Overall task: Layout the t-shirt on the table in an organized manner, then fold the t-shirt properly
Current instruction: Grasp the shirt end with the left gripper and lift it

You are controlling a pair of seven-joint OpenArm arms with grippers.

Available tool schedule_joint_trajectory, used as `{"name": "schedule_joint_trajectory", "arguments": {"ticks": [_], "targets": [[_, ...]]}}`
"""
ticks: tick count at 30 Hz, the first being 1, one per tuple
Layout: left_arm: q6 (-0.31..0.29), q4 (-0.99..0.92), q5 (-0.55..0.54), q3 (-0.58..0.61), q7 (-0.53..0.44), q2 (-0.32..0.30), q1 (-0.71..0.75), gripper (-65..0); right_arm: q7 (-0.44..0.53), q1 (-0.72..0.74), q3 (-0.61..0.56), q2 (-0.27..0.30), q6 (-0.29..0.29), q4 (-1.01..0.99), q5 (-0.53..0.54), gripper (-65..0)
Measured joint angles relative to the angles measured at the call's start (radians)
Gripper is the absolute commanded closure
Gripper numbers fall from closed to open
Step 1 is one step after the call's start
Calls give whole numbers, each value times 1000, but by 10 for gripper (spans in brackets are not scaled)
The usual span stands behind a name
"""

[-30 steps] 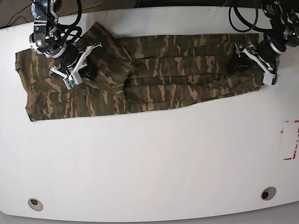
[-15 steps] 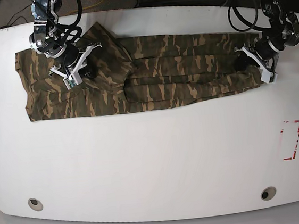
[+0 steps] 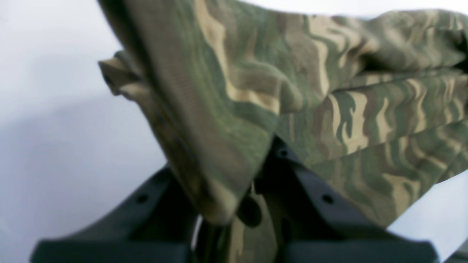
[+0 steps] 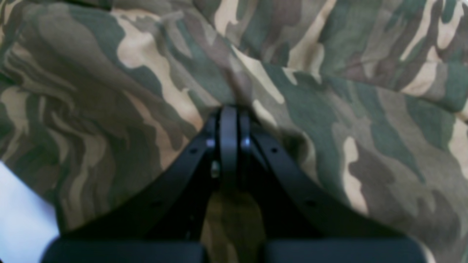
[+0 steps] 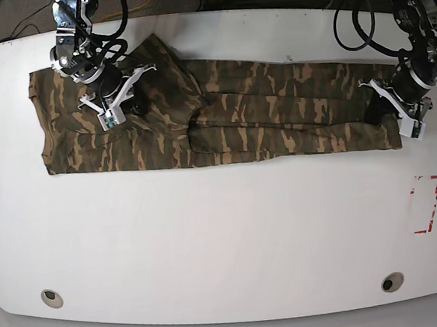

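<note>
The camouflage t-shirt (image 5: pixel 259 104) lies as a long band across the far half of the white table (image 5: pixel 226 233). At the band's right end my left gripper (image 5: pixel 375 110) is shut on the t-shirt. In the left wrist view a fold of the cloth (image 3: pixel 329 109) hangs pinched in the left gripper (image 3: pixel 237 204), lifted off the table (image 3: pixel 55 109). My right gripper (image 5: pixel 125 104) is shut on the t-shirt near its left part. The right wrist view shows the right gripper (image 4: pixel 229 113) closed tight, with cloth (image 4: pixel 329 109) bunched at its tips.
A red-marked rectangle (image 5: pixel 426 204) sits near the table's right edge. Two grommet holes (image 5: pixel 51 297) (image 5: pixel 392 282) are near the front edge. Black cables (image 5: pixel 360 24) hang behind the right-hand arm.
My left gripper has closed on the t-shirt's right end and pulled it rightward and a little toward the front, stretching the band longer. The right gripper shifted slightly to the right with its cloth.
</note>
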Motion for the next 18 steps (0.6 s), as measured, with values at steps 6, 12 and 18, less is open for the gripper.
{"name": "schedule_joint_trajectory", "arguments": {"ticks": [6, 12, 18], "targets": [[0, 1, 24, -7, 11, -67, 3, -29, -6, 1, -9, -55, 5, 3, -1, 0], [-3, 1, 17, -5, 11, -126, 6, -29, -95, -13, -19, -86, 8, 85, -36, 0], [8, 1, 38, -11, 11, -167, 6, -29, -238, -32, -28, -84, -8, 232, -64, 0]]}}
